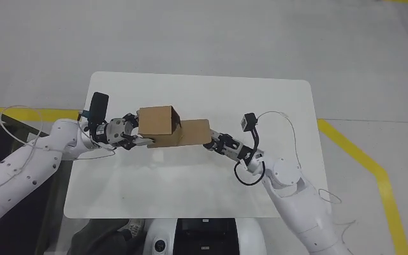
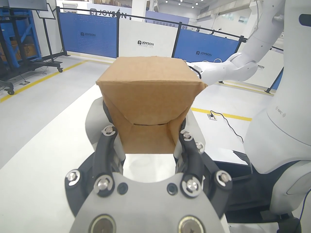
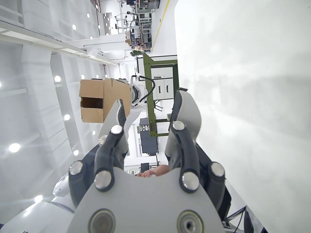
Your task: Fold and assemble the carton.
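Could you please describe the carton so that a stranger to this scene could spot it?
Look to the middle of the white table, where the two arms meet. The carton is held between them, the left gripper shut on one end, the open right gripper at the other. It is the only brown cardboard thing there, a box with one flap folded out.

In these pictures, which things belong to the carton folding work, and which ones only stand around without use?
For the job:
- carton
- left gripper, shut on the carton
- right gripper, open, beside the flat flap
- table, the work surface

Not for the job:
- blue panels
- floor socket
- yellow floor line
- green rack
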